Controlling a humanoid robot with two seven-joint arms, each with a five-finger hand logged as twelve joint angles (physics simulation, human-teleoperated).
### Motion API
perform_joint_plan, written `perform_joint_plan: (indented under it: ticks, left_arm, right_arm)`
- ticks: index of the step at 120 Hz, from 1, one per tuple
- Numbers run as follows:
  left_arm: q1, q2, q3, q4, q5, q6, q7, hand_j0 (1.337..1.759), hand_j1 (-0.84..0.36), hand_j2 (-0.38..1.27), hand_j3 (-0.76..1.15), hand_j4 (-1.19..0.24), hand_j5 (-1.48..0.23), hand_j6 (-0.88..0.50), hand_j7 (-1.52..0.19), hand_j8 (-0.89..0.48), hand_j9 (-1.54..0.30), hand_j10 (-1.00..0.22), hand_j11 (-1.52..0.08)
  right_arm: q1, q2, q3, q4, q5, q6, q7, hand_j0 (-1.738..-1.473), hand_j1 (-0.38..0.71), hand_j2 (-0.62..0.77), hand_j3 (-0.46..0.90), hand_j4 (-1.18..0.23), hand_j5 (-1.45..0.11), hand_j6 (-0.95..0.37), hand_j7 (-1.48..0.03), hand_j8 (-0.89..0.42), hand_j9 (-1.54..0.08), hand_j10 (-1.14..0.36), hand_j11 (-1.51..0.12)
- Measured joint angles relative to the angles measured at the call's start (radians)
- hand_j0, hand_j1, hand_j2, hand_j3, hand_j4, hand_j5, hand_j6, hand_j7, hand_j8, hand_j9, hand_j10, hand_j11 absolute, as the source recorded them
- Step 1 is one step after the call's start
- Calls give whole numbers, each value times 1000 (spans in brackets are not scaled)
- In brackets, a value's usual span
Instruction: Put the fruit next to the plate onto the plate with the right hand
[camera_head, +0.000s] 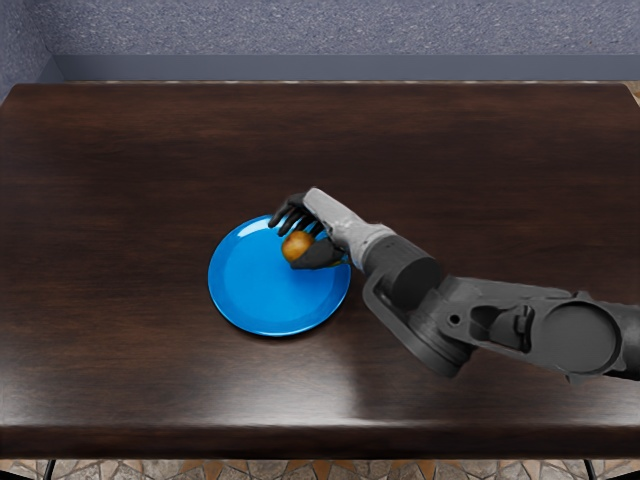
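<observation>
A round blue plate (262, 285) lies on the dark wooden table (130, 170), a little left of the middle. My right hand (300, 235) reaches in from the right edge and hovers over the plate's upper right part. Its fingers are curled around a small orange-brown fruit (296, 246), which sits over the plate's inner area. I cannot tell whether the fruit touches the plate or hangs just above it. The left arm does not show.
The right forearm and elbow (470, 320) stretch across the table's right front part. The table's front edge runs near the bottom of the picture, with a grey wall behind the back edge.
</observation>
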Motion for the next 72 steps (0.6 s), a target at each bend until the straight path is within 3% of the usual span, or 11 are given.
perform_joint_plan:
  ticks: [72]
  left_arm:
    - [0,0,0,0,0,0,0,1658,349,0,0,0,0,0,0,0,0,0,0]
  right_arm:
    - [-69,71,0,-53,-53,-1,0,-1657,270,56,0,-563,-740,-565,-736,-488,-743,-524,-737]
